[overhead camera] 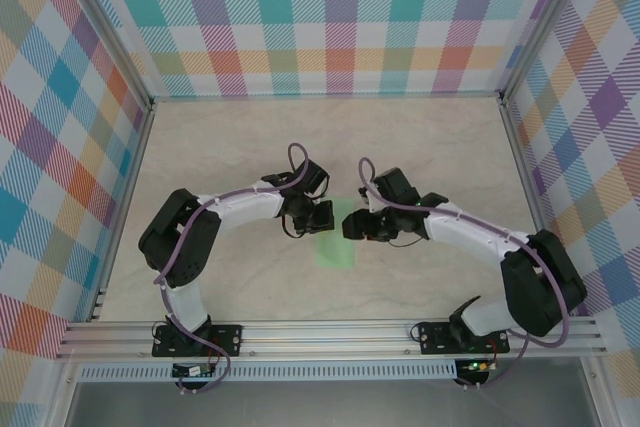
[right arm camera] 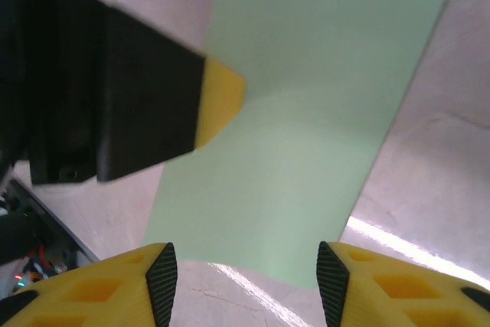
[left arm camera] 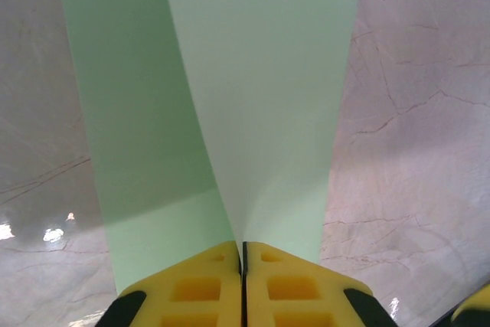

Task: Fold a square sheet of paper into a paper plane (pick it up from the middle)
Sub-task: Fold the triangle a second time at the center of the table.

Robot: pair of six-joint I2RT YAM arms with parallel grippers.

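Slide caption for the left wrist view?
Closed left gripper pinches a fold of the light green paper above the marbled table.

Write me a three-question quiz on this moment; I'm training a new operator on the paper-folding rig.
1. True or false: the right gripper is clamped shut.
2. Multiple choice: what is the left gripper pinching? A) a raised fold of the paper sheet; B) a loose cable; C) nothing.
3. Fill in: the sheet's colour is light ____.

Key: 1 false, its fingers stand apart; 2 A; 3 green.
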